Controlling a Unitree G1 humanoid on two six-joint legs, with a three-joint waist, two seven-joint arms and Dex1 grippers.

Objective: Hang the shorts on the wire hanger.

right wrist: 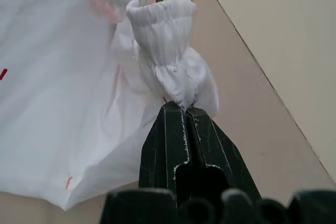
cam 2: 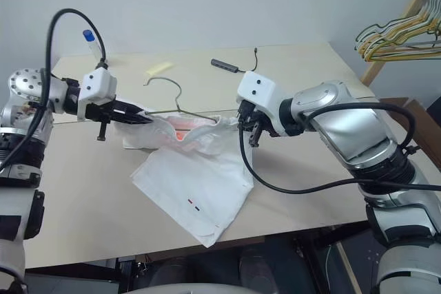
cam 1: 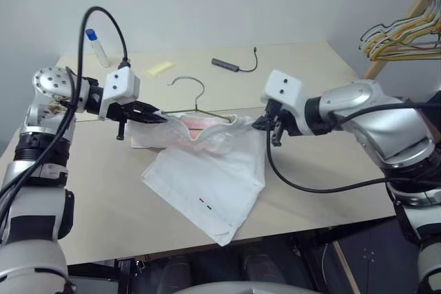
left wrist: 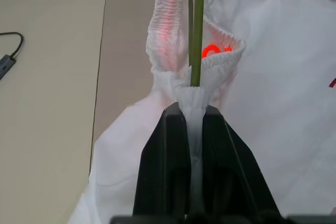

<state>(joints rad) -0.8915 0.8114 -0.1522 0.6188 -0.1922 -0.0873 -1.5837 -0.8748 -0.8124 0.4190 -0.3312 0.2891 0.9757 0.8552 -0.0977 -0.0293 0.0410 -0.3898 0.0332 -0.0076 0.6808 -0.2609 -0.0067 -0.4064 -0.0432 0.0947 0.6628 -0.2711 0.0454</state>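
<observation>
Shorts [cam 1: 207, 170] of thin white cloth hang over the table [cam 1: 103, 204], waistband clamped by left end effector [cam 1: 160, 118] and right end effector [cam 1: 260, 123], olive-green wire hanger [cam 1: 200, 105] threaded inside.

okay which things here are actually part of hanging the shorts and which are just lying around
In use: shorts; wire hanger; left gripper and right gripper, each pinching the waistband.

Lying about: black cable; yellow slip; blue-capped tube; bunch of hangers.
</observation>
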